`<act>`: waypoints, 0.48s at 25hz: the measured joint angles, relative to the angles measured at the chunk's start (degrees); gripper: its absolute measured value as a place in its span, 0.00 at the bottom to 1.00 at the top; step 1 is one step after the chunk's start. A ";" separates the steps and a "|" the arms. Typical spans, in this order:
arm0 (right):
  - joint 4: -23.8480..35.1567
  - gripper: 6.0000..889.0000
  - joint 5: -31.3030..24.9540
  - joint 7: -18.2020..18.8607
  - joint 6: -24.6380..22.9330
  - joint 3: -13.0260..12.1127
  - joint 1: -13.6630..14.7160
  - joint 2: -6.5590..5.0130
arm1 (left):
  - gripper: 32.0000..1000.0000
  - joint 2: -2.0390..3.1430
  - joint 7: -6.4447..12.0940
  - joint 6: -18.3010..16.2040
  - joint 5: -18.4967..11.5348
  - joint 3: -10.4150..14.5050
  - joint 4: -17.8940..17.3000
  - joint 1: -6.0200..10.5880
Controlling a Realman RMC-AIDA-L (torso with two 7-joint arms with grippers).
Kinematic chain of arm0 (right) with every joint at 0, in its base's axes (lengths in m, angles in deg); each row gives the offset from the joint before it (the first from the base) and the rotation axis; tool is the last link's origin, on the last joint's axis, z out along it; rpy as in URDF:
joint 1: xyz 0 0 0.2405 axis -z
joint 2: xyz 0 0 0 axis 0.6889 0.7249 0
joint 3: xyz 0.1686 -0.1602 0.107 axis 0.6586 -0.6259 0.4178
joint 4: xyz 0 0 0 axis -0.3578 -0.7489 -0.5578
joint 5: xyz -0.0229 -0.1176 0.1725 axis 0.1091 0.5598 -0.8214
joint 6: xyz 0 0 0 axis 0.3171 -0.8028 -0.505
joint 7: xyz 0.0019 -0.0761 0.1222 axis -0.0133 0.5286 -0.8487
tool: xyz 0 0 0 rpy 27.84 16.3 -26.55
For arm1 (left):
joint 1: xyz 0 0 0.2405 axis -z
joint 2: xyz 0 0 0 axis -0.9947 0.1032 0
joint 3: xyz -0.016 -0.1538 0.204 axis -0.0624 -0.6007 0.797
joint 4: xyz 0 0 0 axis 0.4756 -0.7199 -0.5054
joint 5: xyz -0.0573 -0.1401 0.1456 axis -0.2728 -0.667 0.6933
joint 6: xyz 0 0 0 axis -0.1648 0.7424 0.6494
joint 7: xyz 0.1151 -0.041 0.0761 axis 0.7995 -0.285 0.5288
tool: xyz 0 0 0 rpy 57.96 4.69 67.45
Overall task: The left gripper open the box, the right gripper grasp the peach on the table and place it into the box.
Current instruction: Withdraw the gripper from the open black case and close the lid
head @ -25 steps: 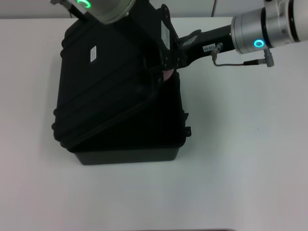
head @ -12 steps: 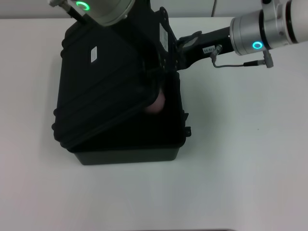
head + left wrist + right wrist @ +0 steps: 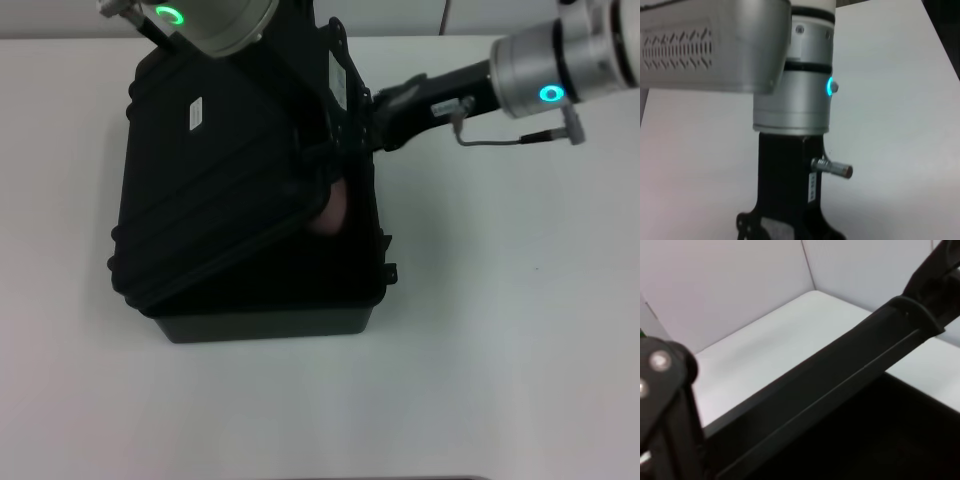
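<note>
Peach sitting inside the propped-open box

Left gripper is up at the box's far edge by the tilted lid, can't tell its fingers. Peach is inside, half hidden under the lid's edge. Right gripper is at the rim just above it, can't tell either.

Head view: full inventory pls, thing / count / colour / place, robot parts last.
box: 1, black, left-centre of table, lid raised part-way and tilted
label: 1, white, on the box lid
latches: 2, black, on the box's right edge
peach: 1, dusty pink, inside the box, partly hidden under the lid edge
table: 1, white, under everything
left gripper: 1, black, green ring light on its arm, at the lid's far edge
right gripper: 1, black, blue ring light on its arm, over the box's far right rim, above the peach
</note>
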 joint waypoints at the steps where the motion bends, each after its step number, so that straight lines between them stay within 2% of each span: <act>1: 2.12 0.99 0.70 -2.07 -1.24 -0.50 0.77 -0.03 | 0.06 0.00 0.00 -0.01 0.00 0.00 0.00 -0.03; 6: 16.00 0.99 5.75 -12.07 -8.66 -0.97 5.49 -0.11 | 0.06 0.00 0.00 -0.01 -0.01 0.00 0.03 -0.50; 12: 29.30 0.99 8.07 -21.21 -18.17 -0.69 9.48 -0.85 | 0.06 0.00 0.03 0.08 -0.03 0.00 0.05 -1.22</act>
